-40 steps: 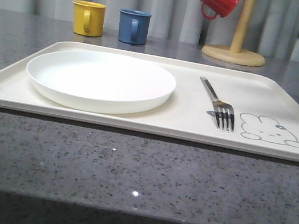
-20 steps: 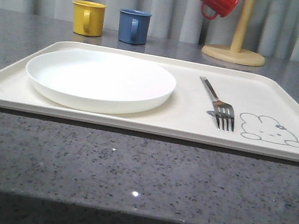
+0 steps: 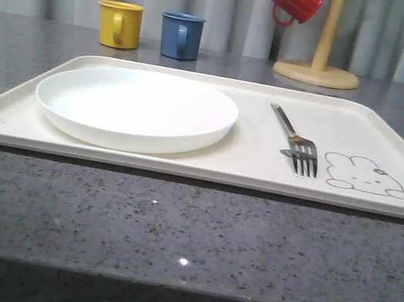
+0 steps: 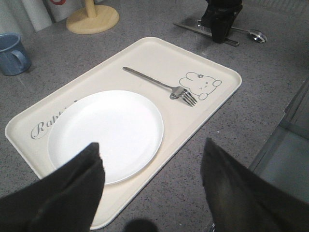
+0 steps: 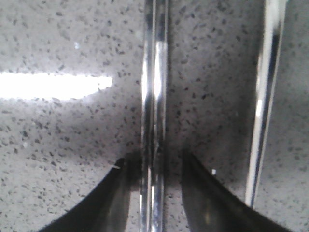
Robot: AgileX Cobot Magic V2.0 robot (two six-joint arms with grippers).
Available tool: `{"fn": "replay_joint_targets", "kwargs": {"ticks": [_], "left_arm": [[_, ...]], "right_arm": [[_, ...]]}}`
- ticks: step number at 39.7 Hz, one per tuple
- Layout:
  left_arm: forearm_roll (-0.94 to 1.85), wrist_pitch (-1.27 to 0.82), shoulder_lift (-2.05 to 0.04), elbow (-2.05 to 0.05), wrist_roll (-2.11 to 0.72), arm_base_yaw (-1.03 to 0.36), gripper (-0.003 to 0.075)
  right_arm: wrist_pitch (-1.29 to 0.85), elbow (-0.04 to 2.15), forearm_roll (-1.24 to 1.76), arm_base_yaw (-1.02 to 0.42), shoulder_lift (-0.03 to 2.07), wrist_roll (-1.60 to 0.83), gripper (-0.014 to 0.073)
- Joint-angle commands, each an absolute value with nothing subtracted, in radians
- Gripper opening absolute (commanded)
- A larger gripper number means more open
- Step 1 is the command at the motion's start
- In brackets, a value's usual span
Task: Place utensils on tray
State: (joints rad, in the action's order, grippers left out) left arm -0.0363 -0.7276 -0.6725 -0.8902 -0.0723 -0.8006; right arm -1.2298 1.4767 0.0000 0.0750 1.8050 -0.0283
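A grey counter (image 3: 172, 232) carries the cream tray (image 3: 393, 134). On the tray a white plate (image 3: 136, 107) lies toward the left and a fork (image 3: 296, 139) lies beside the rabbit drawing. The left gripper (image 4: 149, 188) hangs spread above the plate. Off the tray, the right gripper (image 5: 150, 166) straddles the chopsticks (image 5: 153, 96), fingers open either side, spoon (image 4: 255, 35) just beside.
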Motion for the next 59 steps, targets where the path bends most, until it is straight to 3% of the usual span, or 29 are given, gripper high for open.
{"fn": "replay_joint_targets", "kwargs": {"ticks": [1,8,12,28,45,59], "left_arm": [[-0.029,-0.650,-0.675,-0.916,-0.064,-0.808,0.0421],[-0.029,-0.650,-0.675,-0.916,-0.064,-0.808,0.0421],[-0.029,-0.650,-0.675,-0.916,-0.064,-0.808,0.0421],[-0.029,-0.650,-0.675,-0.916,-0.064,-0.808,0.0421],[-0.029,-0.650,-0.675,-0.916,-0.064,-0.808,0.0421],[-0.029,-0.650,-0.675,-0.916,-0.064,-0.808,0.0421]], "right_arm": [[-1.279,1.499,0.015,0.080,1.760,-0.045,0.0232],[-1.281,1.499,0.018,0.080,1.760,-0.048,0.0084],[-1.282,1.499,0.018,0.080,1.760,-0.048,0.0043],[-1.344,1.526,0.161,0.051,1.683,-0.048,0.0037],[-1.300,1.509,0.303,-0.209,1.664,0.103,0.0037],[-1.257,1.490,0.328,-0.257,1.741,0.232,0.0037]]}}
